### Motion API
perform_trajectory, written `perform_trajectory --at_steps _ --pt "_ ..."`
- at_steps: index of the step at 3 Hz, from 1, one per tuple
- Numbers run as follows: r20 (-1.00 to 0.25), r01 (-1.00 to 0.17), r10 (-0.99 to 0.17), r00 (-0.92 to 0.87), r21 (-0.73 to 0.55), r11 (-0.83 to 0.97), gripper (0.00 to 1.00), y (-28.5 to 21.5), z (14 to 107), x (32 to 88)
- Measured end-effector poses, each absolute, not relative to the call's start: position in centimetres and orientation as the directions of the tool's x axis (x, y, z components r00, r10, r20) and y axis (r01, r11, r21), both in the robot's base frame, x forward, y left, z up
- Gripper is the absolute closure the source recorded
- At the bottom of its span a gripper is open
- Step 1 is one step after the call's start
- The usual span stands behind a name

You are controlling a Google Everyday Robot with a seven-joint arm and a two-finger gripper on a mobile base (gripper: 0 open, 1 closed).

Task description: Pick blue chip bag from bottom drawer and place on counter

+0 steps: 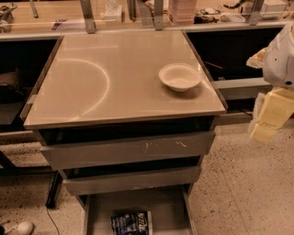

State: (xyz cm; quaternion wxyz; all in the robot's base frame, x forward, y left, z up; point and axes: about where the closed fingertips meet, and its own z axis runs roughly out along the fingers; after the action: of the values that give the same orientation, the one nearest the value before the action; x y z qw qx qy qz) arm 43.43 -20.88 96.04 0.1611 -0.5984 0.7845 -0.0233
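The blue chip bag (131, 223) lies flat on the floor of the open bottom drawer (170, 206), near its front, at the bottom edge of the view. The beige counter (105, 78) with its curved arc mark is above, over two grey-fronted drawers. My gripper (265, 120), a pale yellow part under the white arm, hangs at the right edge of the view. It is beside the counter's right front corner, well above and to the right of the bag and apart from it.
A white bowl (179, 76) sits on the counter near its right edge. The upper drawer front (128, 149) is scratched. A wooden shelf with clutter (138, 13) runs along the back. A cable (50, 202) and a shoe (18, 228) are on the speckled floor at left.
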Motion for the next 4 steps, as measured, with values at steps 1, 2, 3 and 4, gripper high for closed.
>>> perform_trajectory --at_steps 1,2,3,4 --pt "-0.251 -0.937 -0.935 -0.253 -0.176 0.301 0.00 -18.7 91.6 43.3" --pt "-0.234 -0.952 -0.939 -0.251 -0.117 0.284 0.00 -16.5 84.6 41.9" --pt "-0.235 -0.951 -0.939 -0.251 -0.119 0.284 0.00 -16.5 84.7 41.9" --pt "-0.263 -0.956 -0.930 -0.256 -0.072 0.284 0.00 -15.3 83.2 41.1"
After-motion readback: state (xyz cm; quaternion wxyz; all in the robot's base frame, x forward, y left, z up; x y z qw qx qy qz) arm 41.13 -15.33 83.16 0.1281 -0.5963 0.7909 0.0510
